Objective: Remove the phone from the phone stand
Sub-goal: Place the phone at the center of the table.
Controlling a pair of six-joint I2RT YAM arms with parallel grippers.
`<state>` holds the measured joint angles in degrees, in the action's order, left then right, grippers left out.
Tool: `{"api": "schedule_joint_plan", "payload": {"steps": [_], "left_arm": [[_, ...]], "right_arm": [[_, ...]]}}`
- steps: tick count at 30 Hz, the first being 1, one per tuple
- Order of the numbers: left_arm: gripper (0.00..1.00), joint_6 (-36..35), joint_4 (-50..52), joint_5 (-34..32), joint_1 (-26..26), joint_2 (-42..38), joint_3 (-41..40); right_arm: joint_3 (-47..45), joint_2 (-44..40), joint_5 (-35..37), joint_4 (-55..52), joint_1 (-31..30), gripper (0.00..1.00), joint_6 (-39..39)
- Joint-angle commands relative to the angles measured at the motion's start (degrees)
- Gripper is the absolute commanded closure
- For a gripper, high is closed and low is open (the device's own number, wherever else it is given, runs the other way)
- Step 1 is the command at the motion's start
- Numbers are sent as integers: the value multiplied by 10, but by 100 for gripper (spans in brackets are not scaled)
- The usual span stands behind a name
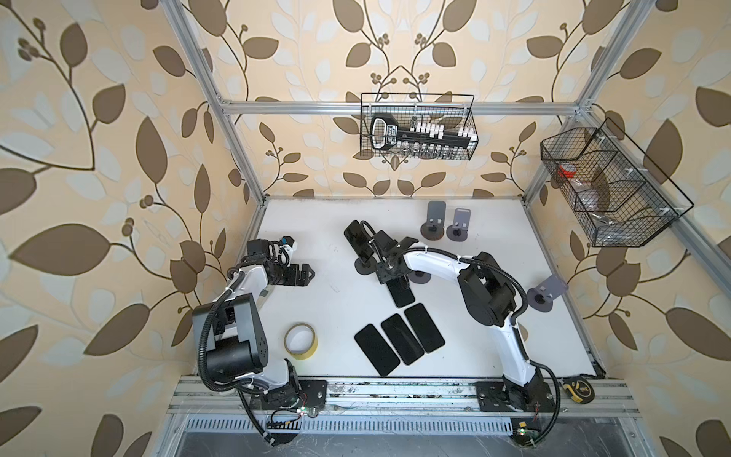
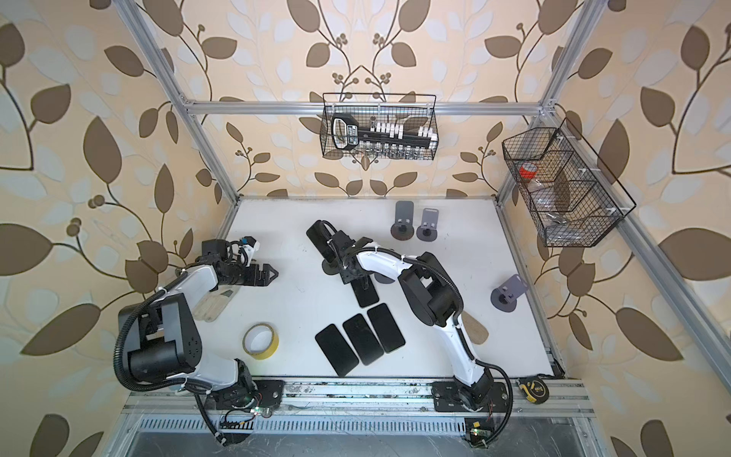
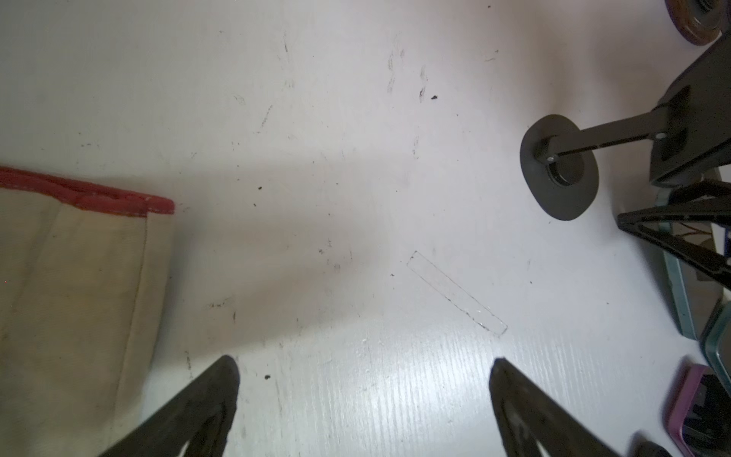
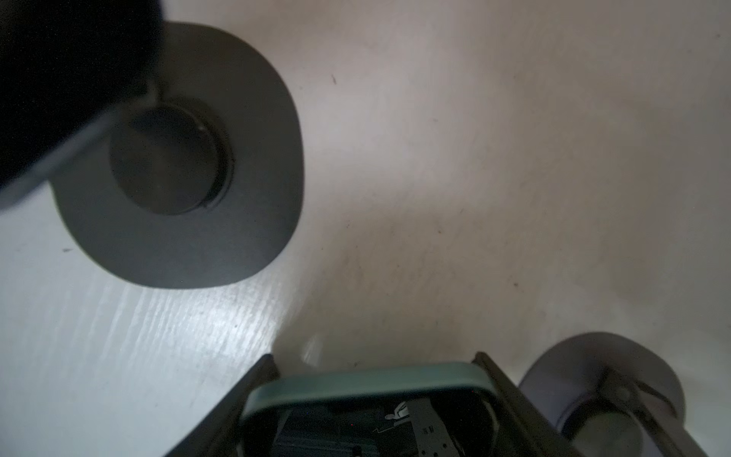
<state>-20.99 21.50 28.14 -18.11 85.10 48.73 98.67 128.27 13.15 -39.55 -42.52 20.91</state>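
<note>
Evidently I'm at the set-down. The right claw (image 4: 375, 361) is clamped across the teal-edged phone (image 4: 368, 383), one finger on each side. The phone is off its stand and sits low near the middle of the counter (image 1: 316, 225), just behind the row of three phones (image 1: 399, 340) lying flat toward the front edge. I can't tell whether it touches the surface.

My next move, as I judge it, is to ease it down flat, spread the fingers and lift straight up. The dark stand (image 1: 364, 266) is just beside the wrist and carries what I take for another phone. The empty lavender stand (image 4: 601, 389) is on the other side, so I shouldn't swing sideways.

The right arm reaches in from the front right corner, elbow high, forearm sloping down, claw pointing at the counter. The left claw (image 3: 364, 366) hangs with its fingers apart and empty over bare counter near the left edge, its arm folded back.
</note>
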Motion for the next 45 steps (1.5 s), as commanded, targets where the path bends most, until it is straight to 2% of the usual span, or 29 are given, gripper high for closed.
{"api": "schedule_joint_plan", "payload": {"steps": [1, 45], "left_arm": [[1, -12, 8, 17, -5, -9, 7], [1, -12, 11, 17, -5, -9, 7]], "right_arm": [[-30, 42, 6, -14, -5, 27, -2], [-41, 50, -13, -11, 2, 22, -5]]}}
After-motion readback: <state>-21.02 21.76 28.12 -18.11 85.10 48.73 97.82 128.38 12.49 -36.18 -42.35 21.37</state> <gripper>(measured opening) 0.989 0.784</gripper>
